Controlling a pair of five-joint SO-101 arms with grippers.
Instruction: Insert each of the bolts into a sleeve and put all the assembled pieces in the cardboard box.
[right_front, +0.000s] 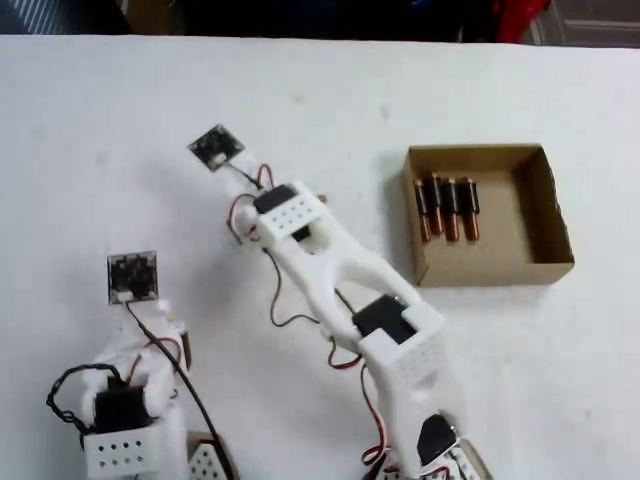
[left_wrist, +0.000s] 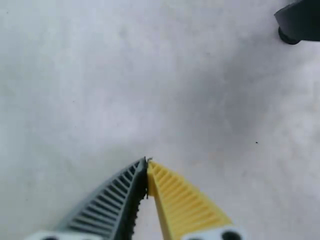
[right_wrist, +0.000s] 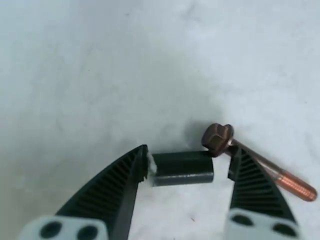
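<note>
High view. White table (right_front: 100, 100). The cardboard box (right_front: 490, 268) sits towards the right edge, open side up. Four assembled pieces (right_front: 447, 208) lie in it side by side, parallel, close to the box wall that faces the table's middle. Each has a black sleeve with a copper bolt end sticking out. The rest of the box floor is bare. The left arm (right_front: 130, 400) is folded up at the near left corner. The right arm (right_front: 340, 270) stretches from the near edge out to the middle of the table, just left of the box and apart from it.

Left wrist view. The left gripper (left_wrist: 147, 162) is closed with nothing in it. The grey finger (left_wrist: 110, 200) and the yellow finger (left_wrist: 185, 205) meet at their tips. It is above bare table top. A dark rounded part (left_wrist: 297, 20) shows farther off; I cannot tell what it is.

Right wrist view. The right gripper (right_wrist: 190, 152) is open and low over the table. A loose black sleeve (right_wrist: 182, 169) lies on its side on the table between the two fingers. One end is right at one fingertip (right_wrist: 142, 155), and there is a gap between the other end and the second finger (right_wrist: 250, 185). A copper bolt (right_wrist: 287, 181) lies on the table too, not inserted. Its head is just beside the sleeve's free end, whether touching I cannot tell. Its shank runs off at an angle past the second finger, with the threaded tip pointing away from the sleeve.
</note>
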